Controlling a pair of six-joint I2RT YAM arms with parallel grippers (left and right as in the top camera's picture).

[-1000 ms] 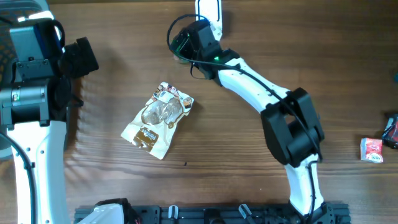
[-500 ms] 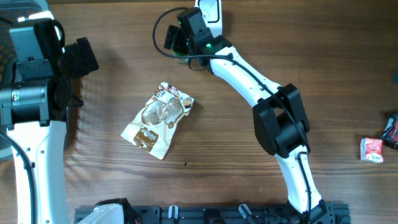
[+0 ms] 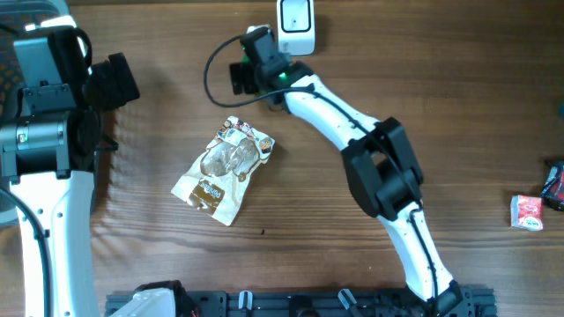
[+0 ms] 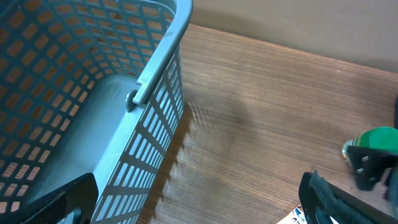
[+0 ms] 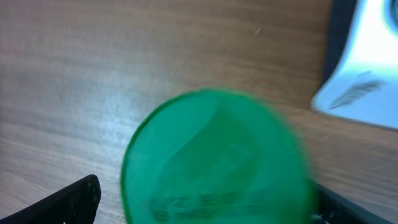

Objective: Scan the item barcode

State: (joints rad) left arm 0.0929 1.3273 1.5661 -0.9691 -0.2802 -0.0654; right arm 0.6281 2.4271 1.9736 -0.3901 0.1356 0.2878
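Note:
A white scanner (image 3: 295, 18) stands at the table's far edge; its corner (image 5: 367, 68) shows at the right of the right wrist view. My right gripper (image 3: 245, 75) hangs just left of and nearer than the scanner, open. A green round item (image 5: 211, 155), blurred, lies between its fingers; a gap shows beside the left finger. The same green item (image 4: 373, 140) peeks in at the right of the left wrist view. A brown and white snack bag (image 3: 225, 167) lies flat on the wood. My left gripper (image 4: 193, 214) is open and empty beside a basket.
A blue-grey slotted basket (image 4: 143, 93) stands at the far left, close under the left wrist. A small red and white packet (image 3: 527, 211) and a dark red item (image 3: 555, 185) lie at the right edge. Black rails (image 3: 300, 304) run along the front.
The right gripper has swung left and a little nearer, off the scanner, which now shows in full. The left arm and the snack bag have not moved.

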